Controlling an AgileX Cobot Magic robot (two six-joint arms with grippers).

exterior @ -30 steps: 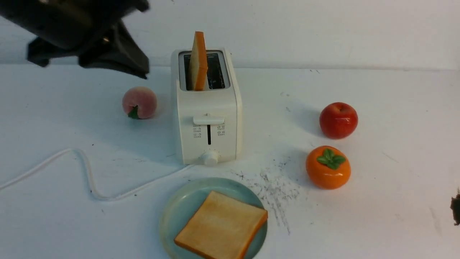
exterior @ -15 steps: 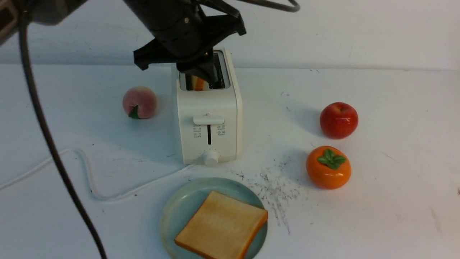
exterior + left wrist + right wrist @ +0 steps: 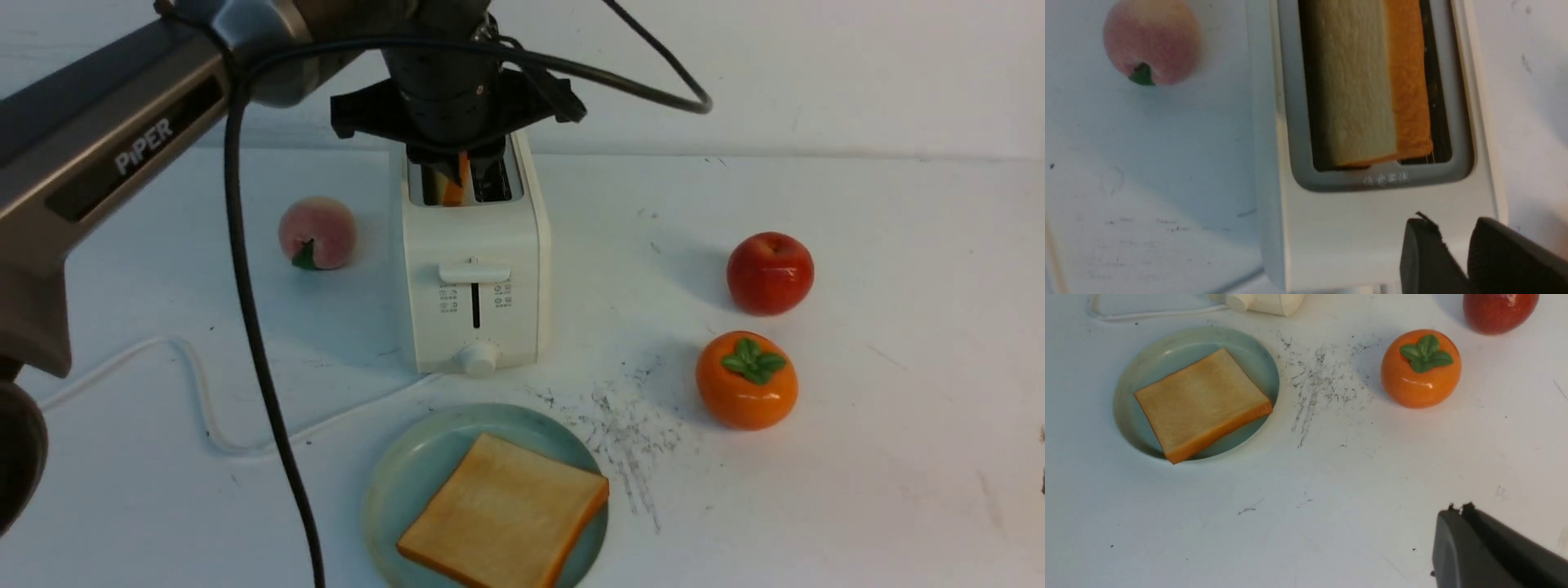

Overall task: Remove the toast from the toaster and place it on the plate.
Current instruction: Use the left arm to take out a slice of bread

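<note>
Over the toaster (image 3: 473, 269), your left pincer (image 3: 457, 159) hung at the toast (image 3: 1347, 81) standing in its slot, its gap impossible to tell, so you probably needed to straddle the toast squarely, pinch its flat faces and lift straight up.

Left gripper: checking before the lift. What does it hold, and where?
Nothing. The left gripper hangs empty above the toaster; the toast sits ungripped in its slot.
</note>
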